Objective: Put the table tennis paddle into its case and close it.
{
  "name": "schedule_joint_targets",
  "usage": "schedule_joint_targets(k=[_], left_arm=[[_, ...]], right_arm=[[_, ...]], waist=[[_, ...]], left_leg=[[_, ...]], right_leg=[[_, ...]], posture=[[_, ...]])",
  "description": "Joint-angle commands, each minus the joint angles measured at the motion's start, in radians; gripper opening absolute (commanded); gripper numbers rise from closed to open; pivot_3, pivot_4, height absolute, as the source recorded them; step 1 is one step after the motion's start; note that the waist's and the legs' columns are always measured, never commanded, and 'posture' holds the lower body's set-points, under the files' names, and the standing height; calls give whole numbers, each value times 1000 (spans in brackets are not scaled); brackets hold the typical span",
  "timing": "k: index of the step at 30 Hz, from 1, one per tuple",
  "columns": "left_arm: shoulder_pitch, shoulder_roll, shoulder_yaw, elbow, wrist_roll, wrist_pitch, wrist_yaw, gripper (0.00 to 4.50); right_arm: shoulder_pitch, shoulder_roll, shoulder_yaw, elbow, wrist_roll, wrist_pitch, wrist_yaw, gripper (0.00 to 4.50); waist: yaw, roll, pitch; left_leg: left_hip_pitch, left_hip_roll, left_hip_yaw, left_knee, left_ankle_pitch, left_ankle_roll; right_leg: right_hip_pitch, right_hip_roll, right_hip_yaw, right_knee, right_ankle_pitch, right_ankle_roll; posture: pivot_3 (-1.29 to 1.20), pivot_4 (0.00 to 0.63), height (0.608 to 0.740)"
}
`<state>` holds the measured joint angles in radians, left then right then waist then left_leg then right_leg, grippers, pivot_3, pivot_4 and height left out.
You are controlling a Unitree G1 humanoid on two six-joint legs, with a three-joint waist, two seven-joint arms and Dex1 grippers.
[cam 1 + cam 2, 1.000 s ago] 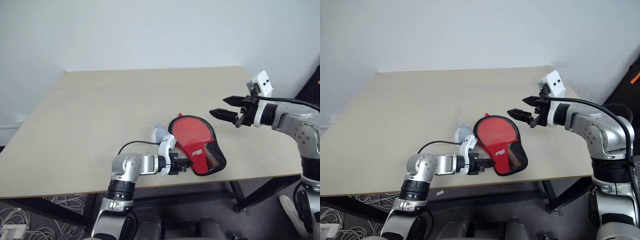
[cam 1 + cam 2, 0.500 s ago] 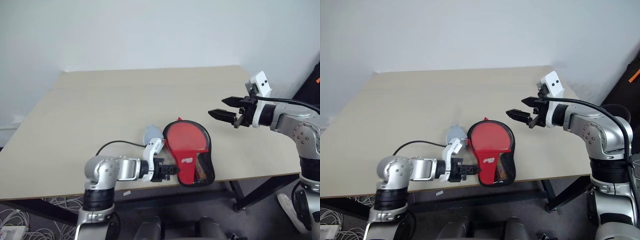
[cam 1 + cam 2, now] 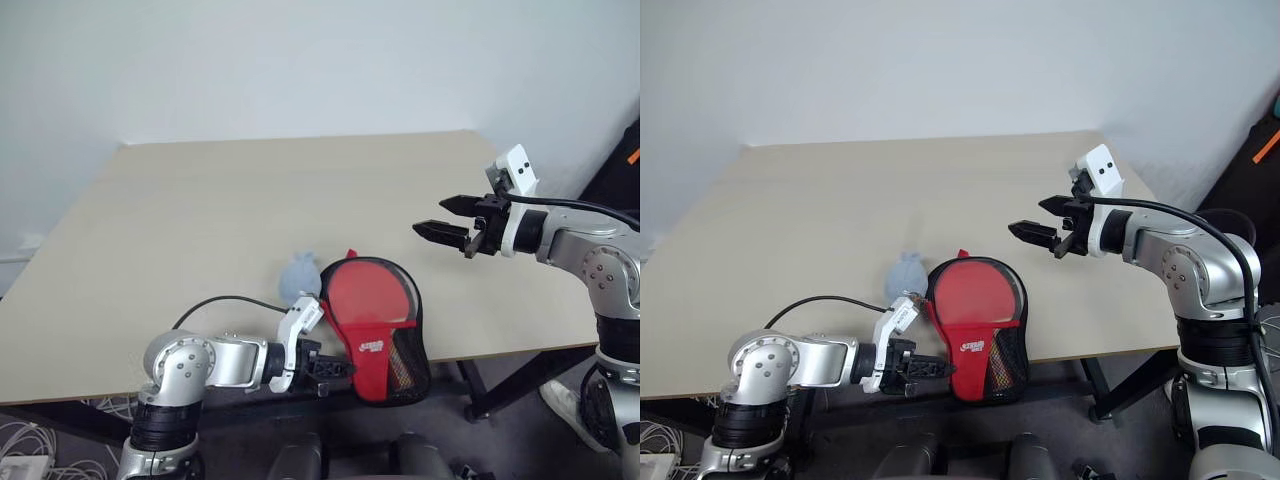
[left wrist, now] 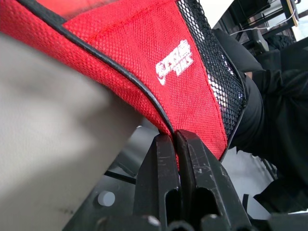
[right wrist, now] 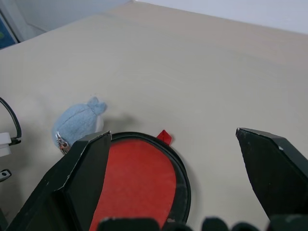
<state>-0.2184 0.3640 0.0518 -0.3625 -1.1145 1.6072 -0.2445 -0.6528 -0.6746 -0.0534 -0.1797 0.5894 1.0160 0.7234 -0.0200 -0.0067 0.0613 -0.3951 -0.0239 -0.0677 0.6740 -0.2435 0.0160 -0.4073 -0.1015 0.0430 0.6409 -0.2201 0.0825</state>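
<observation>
Black fingers of the left pincer (image 3: 340, 369) clamp the case (image 3: 378, 318) by its red label, white lettering unreadable, at the desk's (image 3: 200, 220) near edge; the red paddle (image 3: 970, 297) shows inside. The right pincer (image 3: 445, 217) hangs spread, apart.

You are looking at a pale beige table (image 3: 250, 210) with a plain matte top, standing close to a bare white wall (image 3: 300, 60) that runs behind its far edge. Soft, even light falls across the tabletop, with only faint shadows. Under the near edge you can see dark metal table legs (image 3: 515, 385) crossing at the right, over a grey floor (image 3: 520, 440). At the lower left, loose white cables (image 3: 30, 440) lie tangled on the floor. A dark object with an orange strip (image 3: 1265, 140) stands at the far right edge.
</observation>
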Motion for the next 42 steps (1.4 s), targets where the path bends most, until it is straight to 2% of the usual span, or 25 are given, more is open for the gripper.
schedule_joint_targets(k=[1,11,21,25,29,33,36,39,41,42], left_arm=[[-1,17,-4,-38,-49,7,6,12],[41,95,-29,-65,-36,7,-39,12],[42,124,-41,-71,0,-27,-82,12],[39,141,-40,-88,-6,-29,-111,946],[36,152,-18,-102,-19,-36,-133,2319],[37,184,21,-140,-62,-47,-183,2319],[42,254,64,-209,-108,-73,-244,1690],[25,298,47,-243,-78,-138,-271,583],[2,302,8,-238,-14,-197,-263,37],[-12,282,-4,-223,9,-225,-250,37]], right_arm=[[-31,0,-8,-19,10,-9,5,4500],[-40,3,4,-11,7,-14,9,4500],[-39,15,8,-14,7,-15,4,4500],[-36,19,8,-16,8,-14,2,4500],[-37,22,8,-12,6,-16,2,4500],[-36,24,8,-13,6,-16,1,4500],[-34,24,6,-12,6,-16,1,4500],[-37,25,6,-5,4,-20,3,4500],[-42,29,9,1,2,-23,2,4500],[-49,35,13,5,0,-25,1,4500]], waist=[[0,0,0],[0,0,0],[0,0,0],[0,0,0],[0,0,0],[0,0,0],[-1,0,0],[0,1,0],[1,0,1],[1,0,1]], left_leg=[[0,0,0,0,0,0],[0,0,0,0,0,0],[0,0,0,0,0,0],[0,0,0,0,0,0],[0,0,0,0,0,0],[0,0,0,0,0,0],[0,1,0,0,0,0],[0,1,1,-1,0,0],[0,0,1,-1,0,0],[0,0,1,0,0,0]], right_leg=[[0,0,0,0,0,0],[0,0,0,0,0,0],[0,0,0,0,-1,-2],[0,0,0,0,-1,-2],[0,0,0,0,-1,-2],[0,0,0,0,-2,-2],[-1,0,0,0,-2,-2],[-1,0,0,-1,-2,-3],[0,0,0,-1,-2,-3],[0,0,0,-1,-2,-3]], posture=[[0,0,698],[0,0,698],[0,0,698],[0,0,698],[0,0,698],[0,0,698],[0,0,698],[0,0,698],[0,0,698],[0,0,698]])
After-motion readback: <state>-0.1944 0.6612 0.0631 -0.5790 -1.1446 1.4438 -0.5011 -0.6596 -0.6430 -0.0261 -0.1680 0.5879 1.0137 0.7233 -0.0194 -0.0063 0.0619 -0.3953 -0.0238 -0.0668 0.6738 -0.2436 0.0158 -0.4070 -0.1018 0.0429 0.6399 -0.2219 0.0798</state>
